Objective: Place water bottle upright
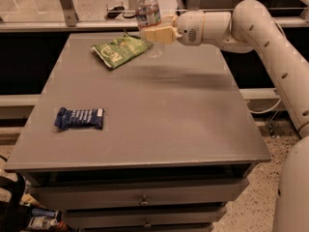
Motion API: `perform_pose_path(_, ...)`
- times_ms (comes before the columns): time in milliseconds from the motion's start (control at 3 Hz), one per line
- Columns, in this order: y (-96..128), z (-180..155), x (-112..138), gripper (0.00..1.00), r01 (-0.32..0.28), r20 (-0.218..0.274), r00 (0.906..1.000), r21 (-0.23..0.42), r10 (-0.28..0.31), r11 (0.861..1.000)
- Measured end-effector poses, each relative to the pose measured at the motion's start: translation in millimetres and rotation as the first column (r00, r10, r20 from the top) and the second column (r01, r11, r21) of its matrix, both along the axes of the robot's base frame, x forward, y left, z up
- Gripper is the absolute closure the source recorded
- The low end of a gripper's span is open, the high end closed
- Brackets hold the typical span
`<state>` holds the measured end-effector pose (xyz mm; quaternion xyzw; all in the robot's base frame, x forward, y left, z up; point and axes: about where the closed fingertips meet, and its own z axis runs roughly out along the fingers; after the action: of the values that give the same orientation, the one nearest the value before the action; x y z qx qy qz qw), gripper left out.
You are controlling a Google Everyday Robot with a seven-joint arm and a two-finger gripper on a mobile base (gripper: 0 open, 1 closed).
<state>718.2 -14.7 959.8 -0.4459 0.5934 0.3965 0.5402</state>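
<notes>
The water bottle is a small clear ribbed bottle with a white cap and a coloured label around its middle. It is held nearly upright, leaning slightly left, at the far side of the grey table. Its base is held a little way above the tabletop. My gripper reaches in from the right on the white arm. Its cream-coloured fingers are shut on the bottle's middle.
A green snack bag lies just left of the bottle at the far left. A dark blue snack packet lies near the left edge. The table has drawers below its front edge. A rail runs behind the table.
</notes>
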Motion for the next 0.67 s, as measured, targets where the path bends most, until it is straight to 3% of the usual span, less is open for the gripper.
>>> perform_pose_path(667, 8, -18, -8, 1.0, -0.04, 0.001, 0.9992, 0.002, 0.04, 0.999)
